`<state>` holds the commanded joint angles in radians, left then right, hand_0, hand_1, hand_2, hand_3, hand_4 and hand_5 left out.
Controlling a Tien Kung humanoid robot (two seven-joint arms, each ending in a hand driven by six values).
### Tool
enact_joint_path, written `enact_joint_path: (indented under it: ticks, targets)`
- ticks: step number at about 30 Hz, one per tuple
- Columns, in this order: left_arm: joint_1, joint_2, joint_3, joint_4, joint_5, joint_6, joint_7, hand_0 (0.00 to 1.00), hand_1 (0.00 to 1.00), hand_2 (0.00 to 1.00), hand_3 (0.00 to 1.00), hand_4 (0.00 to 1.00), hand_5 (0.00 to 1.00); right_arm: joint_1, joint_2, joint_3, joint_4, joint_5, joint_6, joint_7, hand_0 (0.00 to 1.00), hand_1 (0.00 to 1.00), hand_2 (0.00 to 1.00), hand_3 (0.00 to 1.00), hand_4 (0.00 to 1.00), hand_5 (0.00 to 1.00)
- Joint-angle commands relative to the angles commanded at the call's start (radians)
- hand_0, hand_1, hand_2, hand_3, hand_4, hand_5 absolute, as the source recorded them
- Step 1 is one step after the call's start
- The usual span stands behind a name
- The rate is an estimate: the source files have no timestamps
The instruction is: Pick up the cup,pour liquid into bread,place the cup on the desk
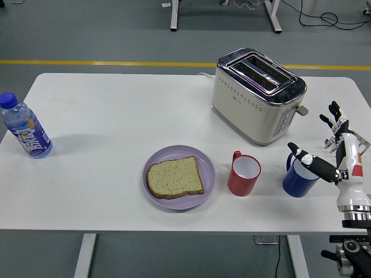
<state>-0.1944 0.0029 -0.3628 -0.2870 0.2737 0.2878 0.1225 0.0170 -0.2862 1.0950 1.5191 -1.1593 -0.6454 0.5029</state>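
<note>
**Right hand hovering at the blue cup, nothing gripped**

The right hand (338, 152) is reaching in from the lower right corner, its white forearm lying nearly level over the table's right end. Its fingers (332, 113) are spreading wide and pointing toward the far edge, and the thumb is stretching left over the rim of the blue cup (298, 178); whether the thumb is touching the rim cannot be told. The hand is holding nothing.

The blue cup is standing upright on the white table (110, 121), long axis vertical, mouth up, with its handle pointing back and to the left, toward the toaster (256, 95). Just to its left the red cup (243, 174) is also standing upright, mouth up, showing a white inside, its handle pointing back and to the left. The two cups are sitting near each other but apart.

Left of the red cup, the purple plate (178, 200) is carrying one slice of bread (174, 177) lying flat, its rounded top pointing left. A metal rack (355, 141) is showing partly behind the hand. A water bottle (24, 127) with a blue cap is standing at the table's left edge, well apart from everything else.
</note>
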Motion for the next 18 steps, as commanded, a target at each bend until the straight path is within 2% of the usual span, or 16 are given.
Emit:
enact_joint_path:
  ticks: [1, 2, 7, 8, 13, 14, 18]
  targets:
    - [0.000, 0.000, 0.001, 0.000, -0.001, 0.000, -0.001, 0.679, 0.683, 0.698, 0.542, 0.251, 0.998, -0.002, 0.000, 0.009, 0.017, 0.032, 0.000, 0.007, 0.976, 0.856, 0.959, 0.998, 0.998, 0.092]
    - [0.000, 0.000, 0.001, 0.000, -0.002, 0.000, -0.001, 0.679, 0.683, 0.698, 0.542, 0.251, 0.998, -0.003, 0.001, 0.016, 0.027, 0.058, 0.000, 0.011, 0.910, 0.811, 0.919, 0.959, 0.998, 0.079]
    - [0.000, 0.000, 0.003, 0.000, -0.004, 0.000, -0.002, 0.679, 0.683, 0.698, 0.542, 0.251, 0.998, -0.005, 0.009, 0.055, 0.051, 0.169, 0.000, 0.027, 0.910, 0.811, 0.919, 0.959, 0.998, 0.079]
    - [0.000, 0.001, 0.004, 0.000, -0.005, -0.001, -0.003, 0.679, 0.683, 0.698, 0.542, 0.251, 0.998, -0.006, 0.011, 0.065, 0.051, 0.178, 0.000, 0.020, 0.887, 0.786, 0.891, 0.919, 0.998, 0.082]
    - [-0.001, 0.001, 0.006, 0.000, -0.008, 0.000, -0.005, 0.679, 0.683, 0.698, 0.542, 0.251, 0.998, -0.007, 0.022, 0.108, 0.050, 0.232, 0.000, 0.015, 0.887, 0.786, 0.891, 0.919, 0.998, 0.082]
    - [-0.001, 0.001, 0.005, 0.000, -0.008, 0.000, -0.004, 0.679, 0.683, 0.698, 0.542, 0.251, 0.998, -0.006, 0.024, 0.114, 0.050, 0.248, 0.000, 0.017, 0.741, 0.642, 0.711, 0.732, 0.882, 0.097]
    - [0.000, 0.001, 0.004, 0.001, -0.006, 0.000, -0.004, 0.679, 0.683, 0.698, 0.542, 0.251, 0.998, 0.002, 0.027, 0.136, 0.038, 0.350, 0.000, 0.036, 0.741, 0.642, 0.711, 0.732, 0.882, 0.097]
